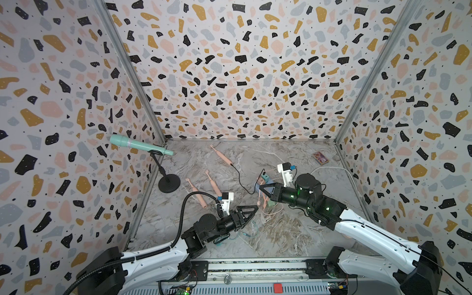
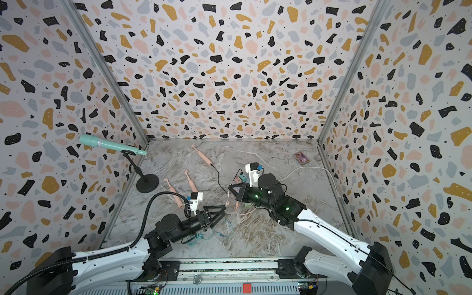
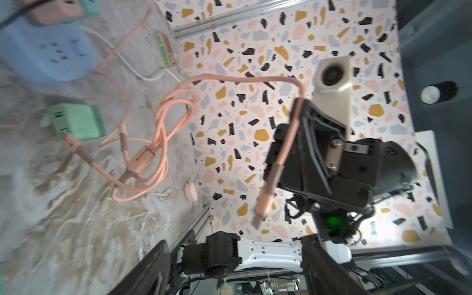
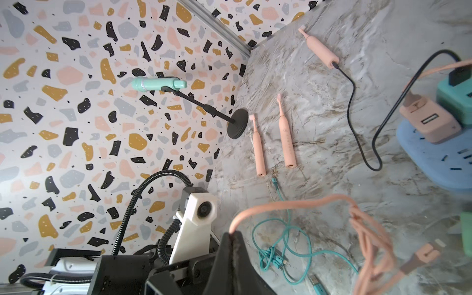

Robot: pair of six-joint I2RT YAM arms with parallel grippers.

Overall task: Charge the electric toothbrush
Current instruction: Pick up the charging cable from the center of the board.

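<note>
Behind the left hand [image 1: 255, 210], the nearest toothbrush [image 1: 213, 182] points head rearward.

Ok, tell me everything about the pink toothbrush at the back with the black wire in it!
That pink toothbrush looks like smooth plastic. It has a small brush head on a thin neck, then a thicker rounded handle. It lies flat on the marble-look table near the back wall, with its head pointing toward that wall. A black wire is plugged into its bottom end. The wire curves across the table, and its other end sits in a teal adapter. Only the table and the wire touch it.
</note>
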